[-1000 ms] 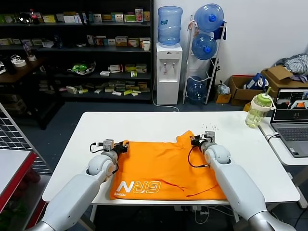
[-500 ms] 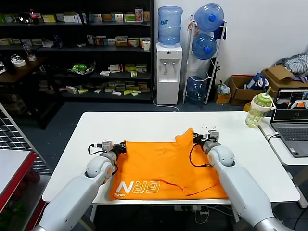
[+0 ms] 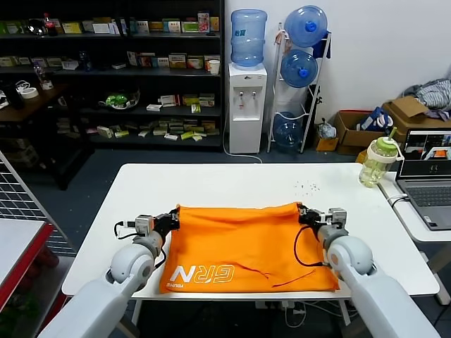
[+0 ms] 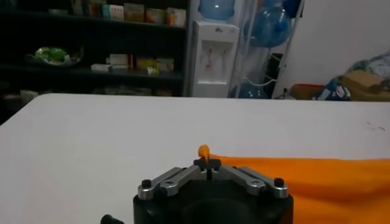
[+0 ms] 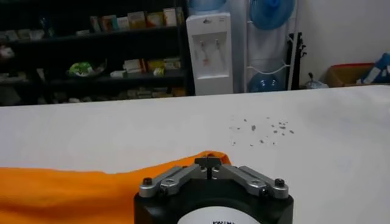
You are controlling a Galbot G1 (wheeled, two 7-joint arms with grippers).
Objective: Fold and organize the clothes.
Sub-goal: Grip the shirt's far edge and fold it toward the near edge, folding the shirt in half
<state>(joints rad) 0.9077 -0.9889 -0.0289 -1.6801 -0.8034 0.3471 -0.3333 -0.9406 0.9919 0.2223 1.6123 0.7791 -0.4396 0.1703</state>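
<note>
- The orange T-shirt [image 3: 246, 246] lay spread flat on the white counter [image 3: 211, 183], in the half nearer to me, its far edge pulled into a straight line between my two hands.
- White block lettering [image 3: 203, 273] showed on the shirt's near left part, close to the counter's front edge.
- My left hand [image 3: 171, 220] sat at the shirt's far left corner, fingers pressed together and pinching the fabric; from the left wrist camera a small tip of orange cloth [image 4: 203, 150] stuck up right at the closed fingertips of that hand [image 4: 207, 163].
- My right hand [image 3: 304, 213] sat at the shirt's far right corner, also pressed together on the fabric; from the right wrist camera the orange edge [image 5: 91, 182] ran up to the closed fingertips of that hand [image 5: 208, 162].
- Both forearms lay low over the counter, one along each side of the shirt.
- A thin dark cable [image 3: 299, 255] looped from my right wrist over the shirt's right side.
- A scatter of small dark specks [image 3: 307, 186] marked the counter beyond my right hand.
- A green-capped bottle [image 3: 375, 161] stood at the counter's far right corner, well apart from the shirt, with an open laptop [image 3: 426, 176] on the neighbouring surface just beside it.
</note>
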